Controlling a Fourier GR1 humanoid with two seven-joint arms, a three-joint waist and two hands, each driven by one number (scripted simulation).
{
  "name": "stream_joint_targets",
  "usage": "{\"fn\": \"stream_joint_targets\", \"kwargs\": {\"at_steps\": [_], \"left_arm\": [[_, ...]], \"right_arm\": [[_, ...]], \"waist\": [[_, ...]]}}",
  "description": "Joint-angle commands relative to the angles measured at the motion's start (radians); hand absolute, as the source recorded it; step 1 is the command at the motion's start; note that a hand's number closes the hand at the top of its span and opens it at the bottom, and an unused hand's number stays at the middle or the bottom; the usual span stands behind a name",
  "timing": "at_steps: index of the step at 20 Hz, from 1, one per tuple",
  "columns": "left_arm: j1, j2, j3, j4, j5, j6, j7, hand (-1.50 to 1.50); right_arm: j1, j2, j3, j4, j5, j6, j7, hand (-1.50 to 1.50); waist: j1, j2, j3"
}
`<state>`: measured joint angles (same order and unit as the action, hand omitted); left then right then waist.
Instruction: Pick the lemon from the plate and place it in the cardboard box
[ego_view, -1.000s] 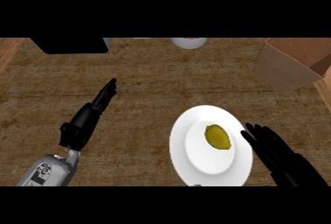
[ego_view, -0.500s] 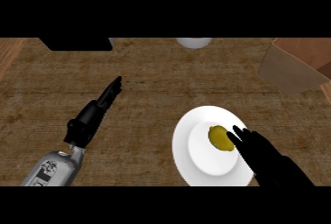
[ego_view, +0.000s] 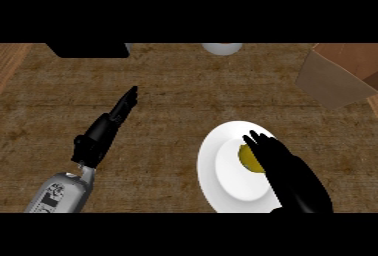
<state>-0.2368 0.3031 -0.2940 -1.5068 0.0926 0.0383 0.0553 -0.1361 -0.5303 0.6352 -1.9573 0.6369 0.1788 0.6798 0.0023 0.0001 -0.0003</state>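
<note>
Wooden counter (ego_view: 170, 100): right hand (ego_view: 291, 175), fingers (ego_view: 258, 142) straight, covers lemon (ego_view: 249, 159) on plate (ego_view: 221, 175); left hand (ego_view: 107, 127) open.

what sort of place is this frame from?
Probably a kitchen counter: a wood-grain top, a white plate holding a lemon, and a cardboard box at the far right.

- Your right hand (ego_view: 291, 175) lays straight fingers over the right of the lemon (ego_view: 247, 159) on the plate (ego_view: 220, 172).
- The cardboard box (ego_view: 339, 75) lies well beyond those fingertips.
</note>
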Motion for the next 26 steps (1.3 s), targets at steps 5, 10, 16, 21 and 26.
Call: {"fn": "stream_joint_targets", "kwargs": {"at_steps": [5, 10, 16, 21, 26], "left_arm": [[0.067, -0.051, 0.021, -0.087, -0.052, -0.029, 0.038, 0.00], [0.034, -0.079, 0.067, -0.021, -0.086, -0.071, 0.021, 0.00], [-0.012, -0.089, 0.146, 0.032, -0.086, -0.138, 0.018, 0.00], [0.070, -0.142, 0.112, -0.049, -0.149, -0.106, 0.015, 0.00], [0.122, -0.132, 0.119, -0.110, -0.156, -0.151, 0.029, 0.00]], "right_arm": [[0.007, 0.090, -0.093, 0.165, 0.068, 0.018, -0.128, -1.50], [0.027, 0.144, -0.104, 0.207, 0.162, -0.017, -0.223, -1.50], [0.080, 0.217, -0.085, 0.206, 0.256, 0.017, -0.201, -1.50], [0.068, 0.252, -0.127, 0.244, 0.255, 0.088, -0.239, -1.50], [0.088, 0.281, -0.135, 0.282, 0.311, 0.102, -0.229, -1.50]], "waist": [[0.000, -0.001, 0.000], [-0.003, 0.000, 0.000], [-0.004, 0.000, 0.000], [-0.002, -0.001, 0.000], [-0.001, -0.001, 0.000]]}}
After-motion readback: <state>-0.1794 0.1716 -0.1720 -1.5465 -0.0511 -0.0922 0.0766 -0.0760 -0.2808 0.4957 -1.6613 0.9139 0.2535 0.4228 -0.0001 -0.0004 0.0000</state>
